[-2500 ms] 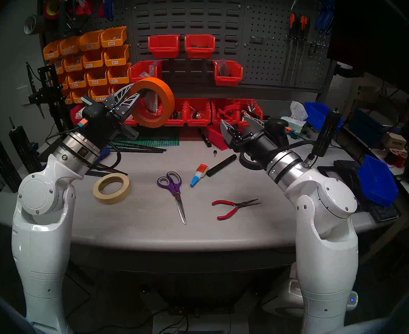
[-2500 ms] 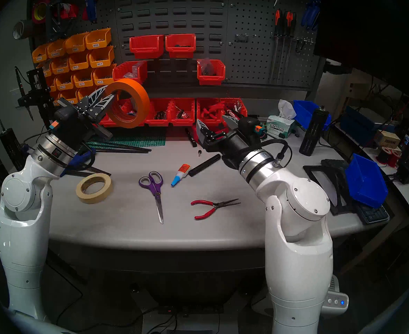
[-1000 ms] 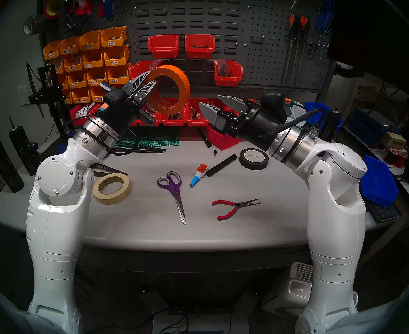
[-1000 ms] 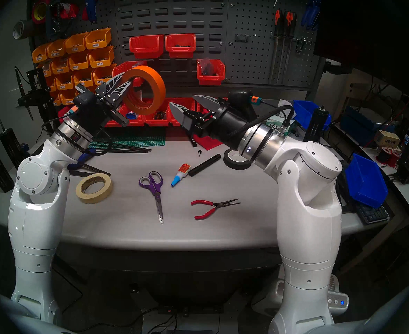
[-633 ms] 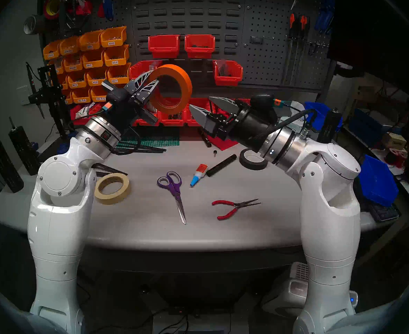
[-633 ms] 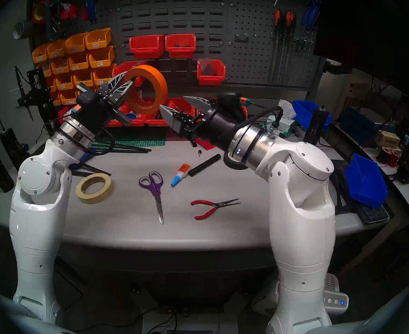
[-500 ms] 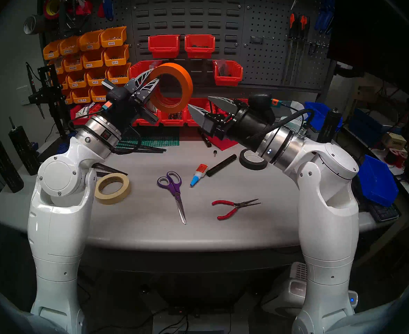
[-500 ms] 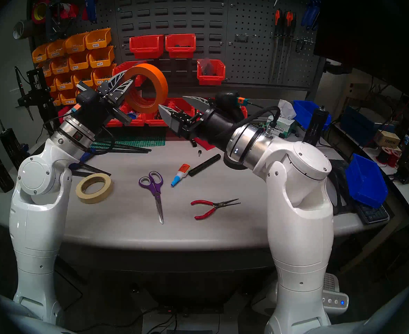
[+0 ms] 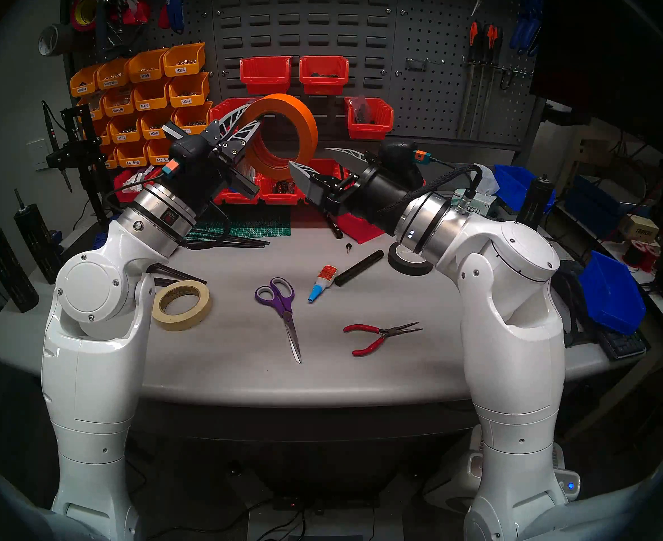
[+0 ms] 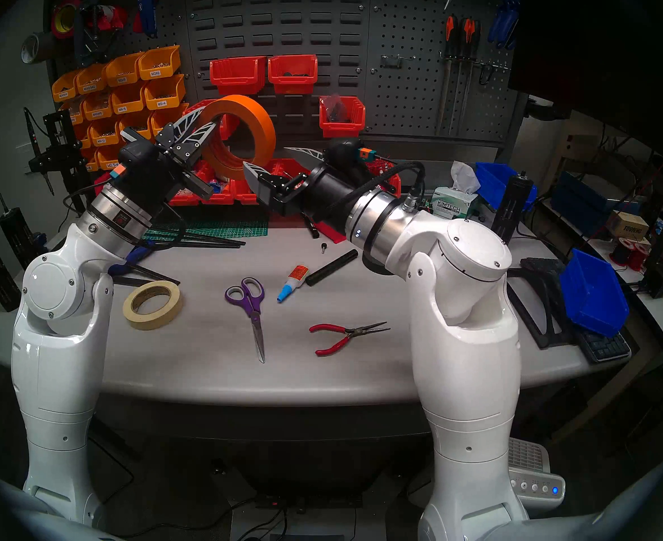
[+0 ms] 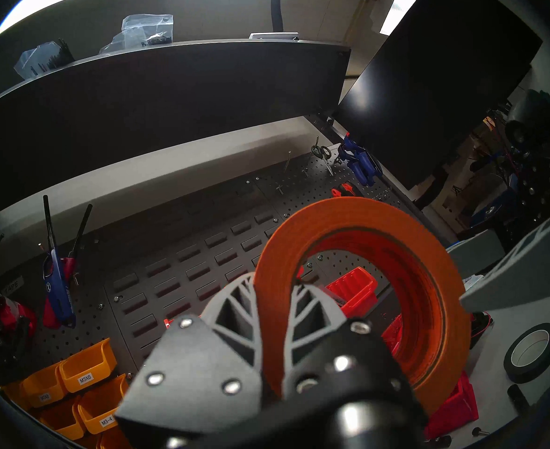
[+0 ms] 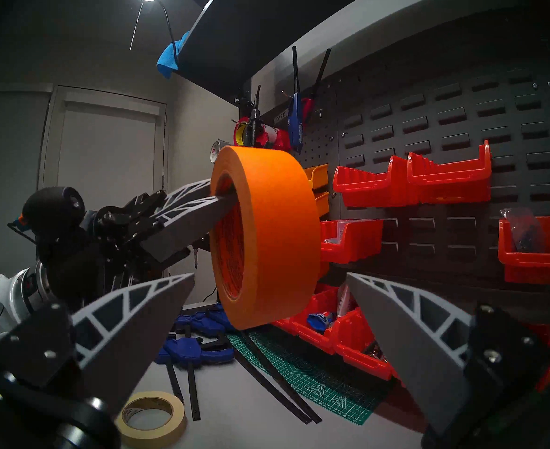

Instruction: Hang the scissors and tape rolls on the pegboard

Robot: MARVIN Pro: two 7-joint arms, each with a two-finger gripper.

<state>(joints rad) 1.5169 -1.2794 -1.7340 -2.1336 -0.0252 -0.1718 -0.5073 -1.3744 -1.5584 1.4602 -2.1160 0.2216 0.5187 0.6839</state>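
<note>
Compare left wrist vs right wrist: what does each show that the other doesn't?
Left wrist only: the black tape roll on the bench.

Right wrist only: the cream tape roll lying flat, the blue clamps, and the open right pincer.

Both: the orange tape roll, its wall pinched by the left pincer.

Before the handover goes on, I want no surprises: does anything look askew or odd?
Nothing stands out. The left gripper pinches the orange tape roll upright by its wall; the right gripper waits beside it, jaws open.
</note>
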